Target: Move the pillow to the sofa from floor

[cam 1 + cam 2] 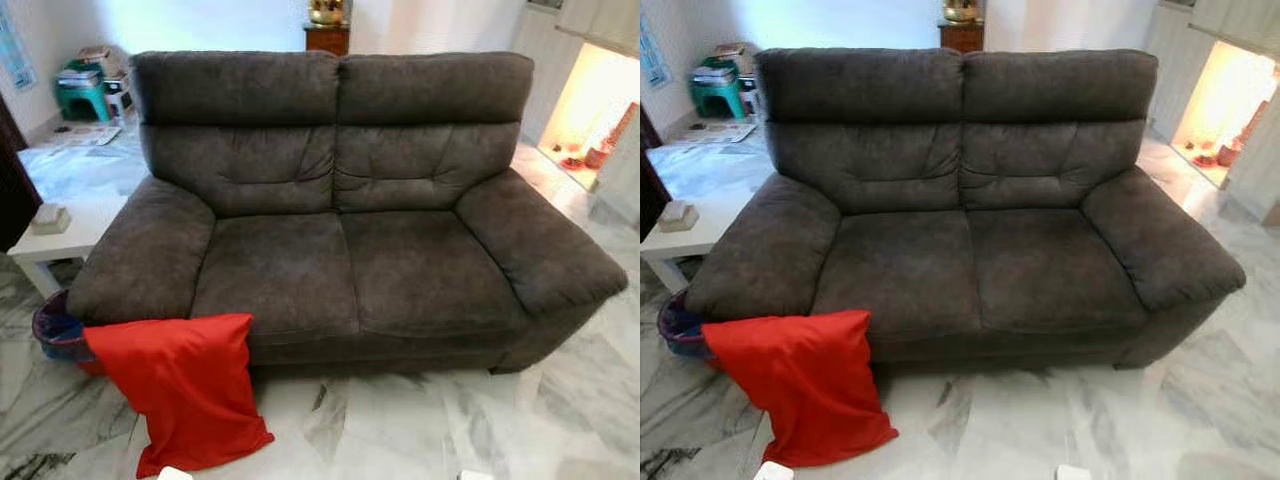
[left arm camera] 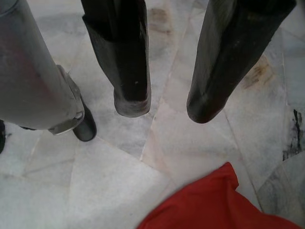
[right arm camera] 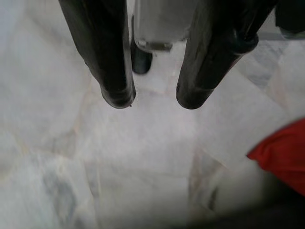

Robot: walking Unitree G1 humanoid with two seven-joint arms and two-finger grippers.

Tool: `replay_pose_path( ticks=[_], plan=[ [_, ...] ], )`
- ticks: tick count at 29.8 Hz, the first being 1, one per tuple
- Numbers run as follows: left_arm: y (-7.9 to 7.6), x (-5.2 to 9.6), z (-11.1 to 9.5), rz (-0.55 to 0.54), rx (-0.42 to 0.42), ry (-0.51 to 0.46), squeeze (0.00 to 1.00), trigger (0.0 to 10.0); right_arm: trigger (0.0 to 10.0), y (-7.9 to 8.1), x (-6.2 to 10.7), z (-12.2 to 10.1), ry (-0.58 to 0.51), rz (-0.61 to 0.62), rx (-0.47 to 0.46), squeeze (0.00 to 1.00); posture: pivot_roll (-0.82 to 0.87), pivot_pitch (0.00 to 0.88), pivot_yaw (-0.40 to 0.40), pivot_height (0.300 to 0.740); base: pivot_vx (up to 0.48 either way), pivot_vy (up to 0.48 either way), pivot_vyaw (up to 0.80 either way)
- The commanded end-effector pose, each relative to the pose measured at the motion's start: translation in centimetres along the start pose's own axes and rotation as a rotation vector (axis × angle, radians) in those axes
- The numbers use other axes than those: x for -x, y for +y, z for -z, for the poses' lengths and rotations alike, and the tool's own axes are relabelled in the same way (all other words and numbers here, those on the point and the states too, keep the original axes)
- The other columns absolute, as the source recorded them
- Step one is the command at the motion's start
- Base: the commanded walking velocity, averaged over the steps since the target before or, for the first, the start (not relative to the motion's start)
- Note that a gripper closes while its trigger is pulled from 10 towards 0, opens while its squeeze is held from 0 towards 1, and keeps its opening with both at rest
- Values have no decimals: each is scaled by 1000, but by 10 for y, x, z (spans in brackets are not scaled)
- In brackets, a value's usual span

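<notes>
Dark grey two-seat sofa faces the camera, seats bare. Red pillow on the marble floor, leaning against the sofa's front at its left armrest (top edge touching). White side table beside that armrest.

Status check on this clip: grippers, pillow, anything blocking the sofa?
Left gripper open, empty, above marble floor. Right gripper open, empty. Red pillow on the floor, leaning on sofa front at its left arm. Seat cushions bare.
</notes>
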State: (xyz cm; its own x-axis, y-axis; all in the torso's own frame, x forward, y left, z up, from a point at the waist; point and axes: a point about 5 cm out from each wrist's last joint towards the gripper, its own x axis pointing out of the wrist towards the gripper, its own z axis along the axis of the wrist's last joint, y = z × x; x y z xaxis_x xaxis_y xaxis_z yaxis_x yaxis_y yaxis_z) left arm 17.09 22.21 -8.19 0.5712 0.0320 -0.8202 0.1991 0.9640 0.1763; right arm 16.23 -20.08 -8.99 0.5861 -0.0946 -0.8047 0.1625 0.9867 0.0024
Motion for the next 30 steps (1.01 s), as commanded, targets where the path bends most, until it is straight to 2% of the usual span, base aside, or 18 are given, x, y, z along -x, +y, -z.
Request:
replay_pose_path(
  ticks=[1,5,8,11,14,21,30],
  plan=[
    [-2,0,1,9,23,-2,0,10000,10000,-1,0,-2,-8,1,-5,0,-28,0,42,740,0,0,0],
    [-2,0,1,14,43,-6,0,10000,10000,-1,0,-2,-4,1,0,0,-28,0,42,740,0,0,0],
    [0,1,2,6,92,-4,0,10000,10000,0,0,-3,-20,-7,-18,0,-30,4,43,740,0,0,0],
    [2,1,2,-9,142,-9,0,10000,10000,0,0,-4,-23,-14,0,0,-29,3,43,740,0,0,794],
    [4,1,1,-10,158,-14,0,10000,10000,1,0,-3,-20,-17,-10,0,-27,6,44,740,0,0,794],
    [5,-1,-7,-19,185,-46,0,10000,10000,1,-1,-5,-32,-17,-14,0,-28,13,44,740,0,0,776],
    [0,-4,-24,13,163,-101,0,10000,10000,5,-2,-11,-52,-37,-20,0,-27,17,50,740,0,0,699]
  ],
)
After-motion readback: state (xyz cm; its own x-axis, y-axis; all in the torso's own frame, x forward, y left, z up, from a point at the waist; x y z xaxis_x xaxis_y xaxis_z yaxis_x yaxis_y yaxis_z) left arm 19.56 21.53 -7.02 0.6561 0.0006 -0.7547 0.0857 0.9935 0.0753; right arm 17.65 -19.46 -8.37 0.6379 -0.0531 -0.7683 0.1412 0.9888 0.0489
